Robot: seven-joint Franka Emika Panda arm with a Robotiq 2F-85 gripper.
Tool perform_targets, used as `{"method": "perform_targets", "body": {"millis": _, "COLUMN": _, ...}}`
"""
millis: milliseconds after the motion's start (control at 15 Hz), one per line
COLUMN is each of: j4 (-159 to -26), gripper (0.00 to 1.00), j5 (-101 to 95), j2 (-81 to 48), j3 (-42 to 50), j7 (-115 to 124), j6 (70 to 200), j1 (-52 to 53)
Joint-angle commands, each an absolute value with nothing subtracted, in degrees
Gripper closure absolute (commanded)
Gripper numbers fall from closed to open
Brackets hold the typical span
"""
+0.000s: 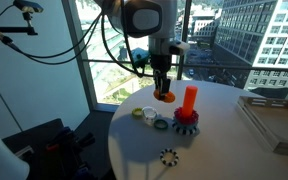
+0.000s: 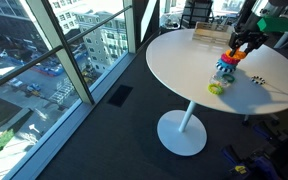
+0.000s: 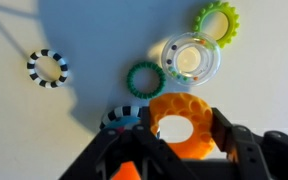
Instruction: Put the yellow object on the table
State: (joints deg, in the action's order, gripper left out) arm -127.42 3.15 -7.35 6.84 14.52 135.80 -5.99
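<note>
- One ring-like yellow object (image 3: 184,128) is clamped between the two dark fingers (image 3: 230,142), which press on its left and right sides in the wrist view. Its honeycomb-patterned face is turned to the camera.
- In an exterior view it hangs over the round white worktop (image 1: 234,150), just beside the tall orange peg (image 1: 189,98) and not around it.
- The peg stands upright in a stack of coloured rings.
- Four small pieces lie flat on the worktop beneath the arm: a black-and-white striped ring (image 3: 48,68) well apart from the rest, a dark green ring (image 3: 144,80), a clear round piece (image 3: 189,58) just beside it, and a yellow-green toothed ring (image 3: 217,20).
- A fifth piece, a striped ring with blue (image 3: 122,117), is half hidden behind the yellow object.
</note>
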Motion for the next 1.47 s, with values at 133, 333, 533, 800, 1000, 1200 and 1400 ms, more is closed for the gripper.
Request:
{"method": "perform_targets", "body": {"millis": 133, "j4": -124.8, "gripper": 0.50, "j5": 3.4, "j2": -8.0, "j3": 7.1, "j7": 13.8, "j6": 133.4, "j1": -6.2}}
{"method": "perform_targets", "body": {"millis": 333, "j4": -124.3, "gripper": 0.20, "j5": 2.9, "j2": -8.0, "j3": 7.3, "j7": 14.5, "j6": 133.4, "j1": -6.2}}
{"method": "perform_targets", "body": {"millis": 533, "j4": -124.1, "gripper": 0.02, "j5": 2.8, "j2": -8.0, "j3": 7.5, "j7": 14.7, "j6": 133.3, "j1": -6.2}}
{"method": "perform_targets", "body": {"millis": 800, "j4": -123.8, "gripper": 0.00, "j5": 2.8, "j2": -7.9, "j3": 7.6, "j7": 14.9, "j6": 132.5, "j1": -6.2}}
{"method": "perform_targets", "body": {"millis": 1000, "j4": -123.5, "gripper": 0.00, "j5": 2.2, "j2": -8.0, "j3": 7.8, "j7": 15.7, "j6": 130.9, "j1": -6.1}}
{"method": "perform_targets", "body": {"millis": 1200, "j4": -123.9, "gripper": 0.00, "j5": 2.6, "j2": -9.6, "j3": 8.4, "j7": 16.3, "j6": 132.8, "j1": -6.6}}
{"method": "perform_targets", "body": {"millis": 1400, "j4": -125.1, "gripper": 0.00, "j5": 3.0, "j2": -9.0, "j3": 8.6, "j7": 15.6, "j6": 132.9, "j1": -6.5}}
